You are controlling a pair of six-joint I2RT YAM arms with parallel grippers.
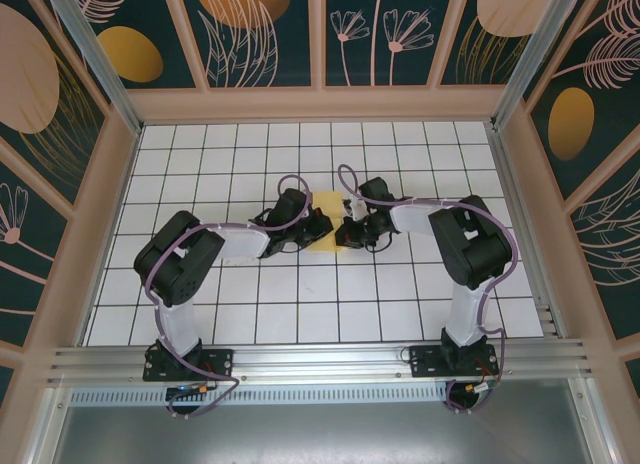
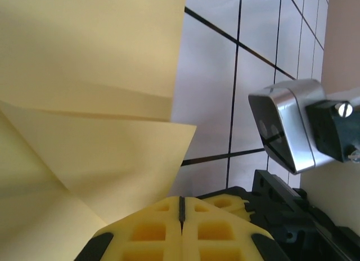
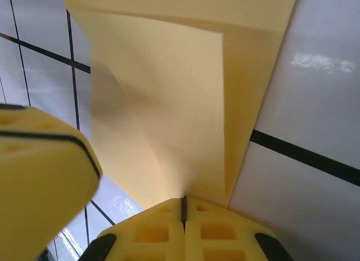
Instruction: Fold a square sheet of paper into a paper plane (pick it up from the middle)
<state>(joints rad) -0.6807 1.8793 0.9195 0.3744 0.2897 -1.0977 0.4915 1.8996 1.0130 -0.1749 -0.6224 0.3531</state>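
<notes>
While both arms reach in to the centre of the white, black-gridded desk [image 1: 300,304], the square sheet of paper [image 1: 329,204] sits between them just above the middle of the overhead frame, largely covered by the two pincer heads. Seen from the right wrist, the right pincer [image 3: 183,200] at bottom centre has its yellow fingers pressed together on the pale yellow sheet. The paper fans out from the tips towards the top of the frame, with one sharp crease running up its right side. Seen from the left wrist, the left pincer [image 2: 181,200] at bottom centre is likewise closed, finger against finger. A folded flap of the sheet fills the upper left and slants down towards those tips, but whether it is nipped between them cannot be told. The silver camera housing [image 2: 287,126] on the right arm shows at the right of that frame.
</notes>
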